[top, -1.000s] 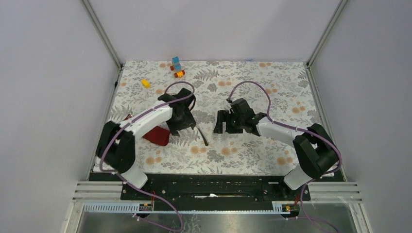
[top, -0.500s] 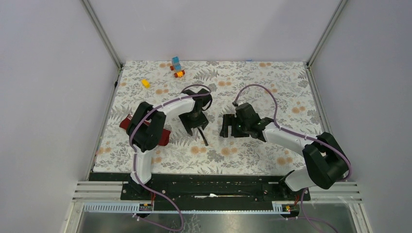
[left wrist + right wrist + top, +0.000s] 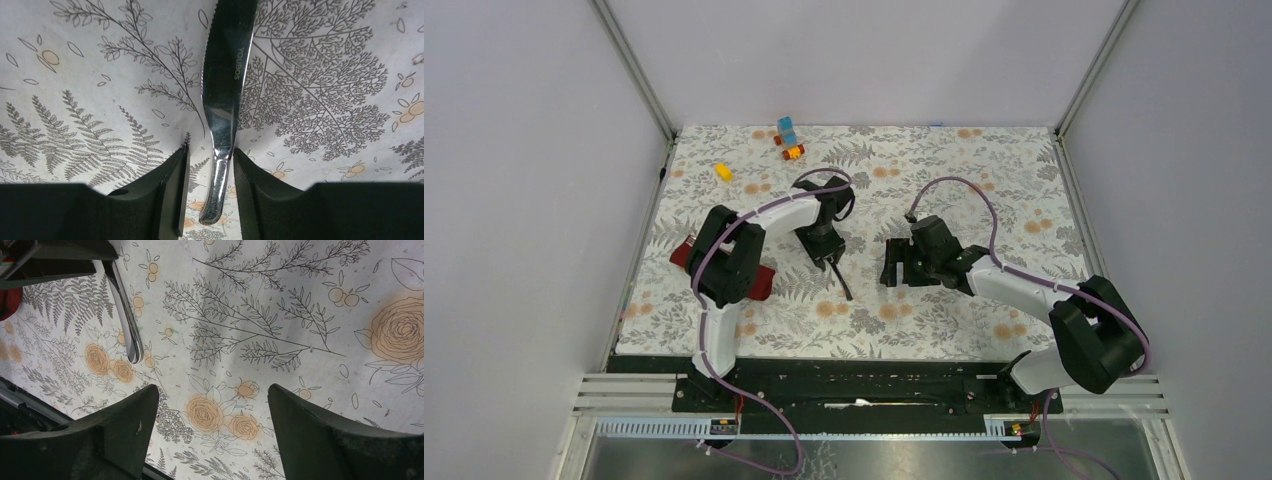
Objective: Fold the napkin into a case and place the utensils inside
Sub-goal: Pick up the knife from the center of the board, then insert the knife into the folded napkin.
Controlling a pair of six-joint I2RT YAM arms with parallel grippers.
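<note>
**A:** How many utensils can you count?

**B:** One. A silver knife lies flat on the floral tablecloth, a little left of centre. Its handle is at the near end and its blade points toward the far edge.

**A:** And the two grippers?

**B:** The left gripper is down over the knife's handle. Its own camera shows both fingers flanking the handle. One sits just beside the metal, and a strip of tablecloth shows between the handle and the other. So the jaws are parted around the knife and not clamped on it. The right gripper hovers just right of the knife with its jaws spread wide. Only tablecloth lies between them, and it grasps nothing.

**A:** Where is the napkin?

**B:** There is one dark red napkin, on the left side of the table, left of the knife and apart from it. The left arm crosses over it, so red shows on both sides of the arm. I cannot tell how it is folded.

**A:** Anything else?

**B:** Toy blocks at the far left. One yellow block sits alone. Farther back is a cluster of blue and orange blocks, too small to count piece by piece.
</note>
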